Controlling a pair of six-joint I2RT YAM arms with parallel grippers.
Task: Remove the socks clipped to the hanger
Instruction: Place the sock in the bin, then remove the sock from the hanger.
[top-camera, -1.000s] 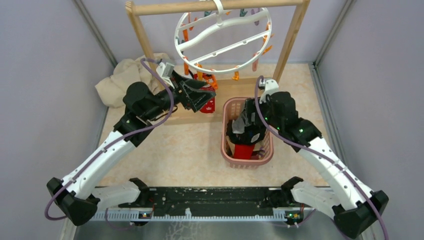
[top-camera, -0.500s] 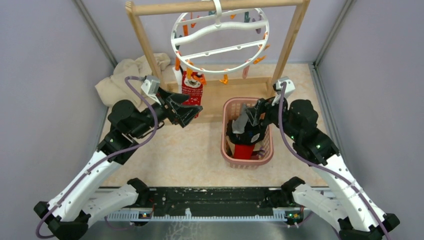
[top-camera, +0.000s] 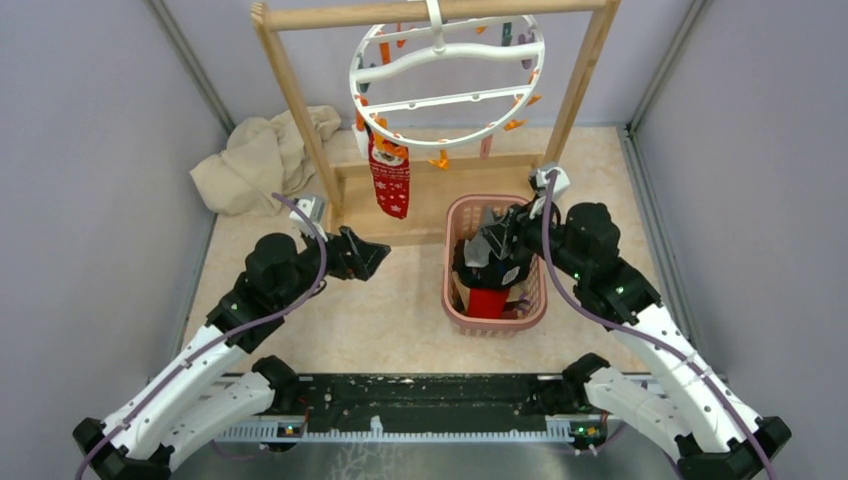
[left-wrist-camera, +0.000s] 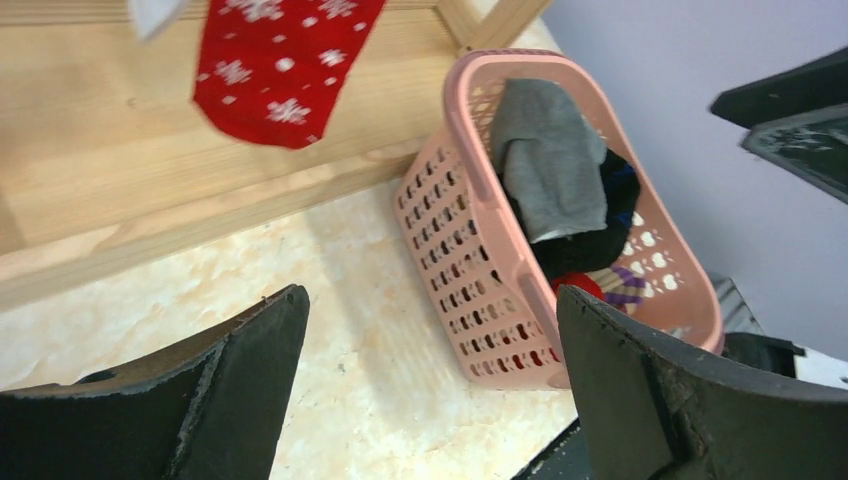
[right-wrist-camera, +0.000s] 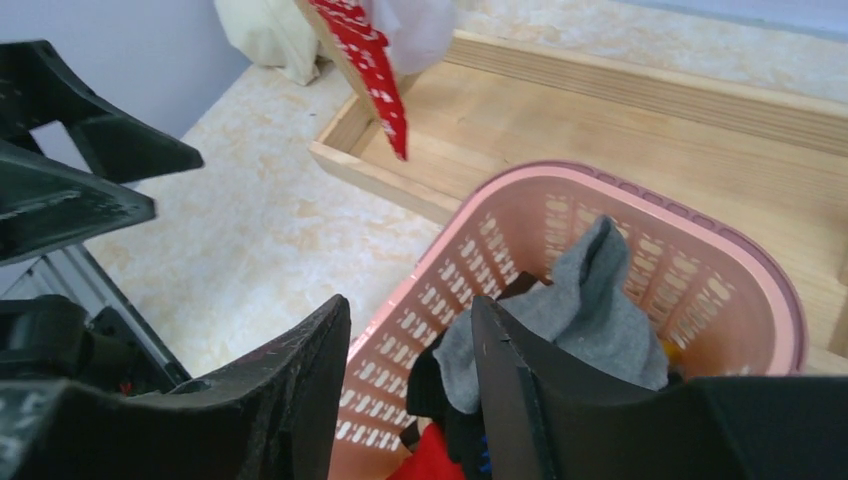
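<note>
The white ring hanger (top-camera: 447, 80) hangs by its hook from the wooden rack's top bar, with orange and teal clips round its rim. A red sock with white snowflakes (top-camera: 390, 182) dangles clipped at its left front, also visible in the left wrist view as the red sock (left-wrist-camera: 280, 60) and in the right wrist view as the red sock (right-wrist-camera: 375, 60). My left gripper (top-camera: 368, 256) is open and empty, well above the floor, below and left of that sock. My right gripper (right-wrist-camera: 410, 305) hovers over the basket, jaws apart with nothing between them.
A pink lattice basket (top-camera: 497, 327) between the arms holds a grey sock (right-wrist-camera: 590, 310), black and red ones. The wooden rack (top-camera: 300, 100) and its base board (left-wrist-camera: 120, 150) stand behind. A beige cloth (top-camera: 255, 160) lies crumpled at the back left.
My left gripper pulled back from the red sock toward the near side and opened wider. The sock stays clipped and hangs straight. The right gripper's jaws narrowed and the arm shifted back slightly.
</note>
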